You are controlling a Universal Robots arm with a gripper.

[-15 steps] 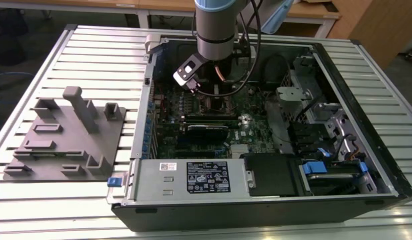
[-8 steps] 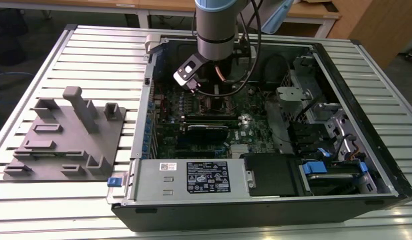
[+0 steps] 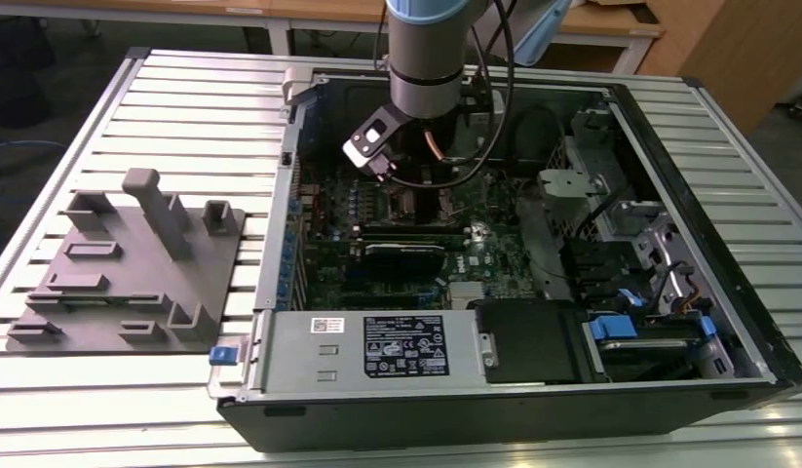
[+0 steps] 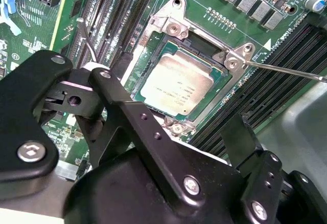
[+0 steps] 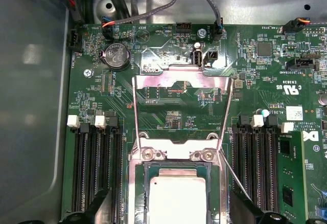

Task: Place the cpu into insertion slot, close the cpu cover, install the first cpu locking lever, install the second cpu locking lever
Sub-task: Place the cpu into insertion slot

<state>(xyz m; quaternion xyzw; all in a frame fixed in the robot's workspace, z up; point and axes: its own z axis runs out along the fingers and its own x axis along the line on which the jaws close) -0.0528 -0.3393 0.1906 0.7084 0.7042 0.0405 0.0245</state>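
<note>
Slatted table [image 3: 179, 107], wooden desks [image 3: 335, 12] behind

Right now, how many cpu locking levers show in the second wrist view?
2. One locking lever lies over the memory slots beside the insertion slot; the other, opposite.

I see the cpu [image 4: 176, 83] faced in dull matt metal, the cpu cover [image 5: 180, 79] in shiny bare metal, and the motherboard [image 5: 168, 116] in glossy green.

The end effector [image 3: 424, 187] hangs low over the motherboard [image 3: 333, 265] inside the open computer case [image 3: 505, 414].
</note>
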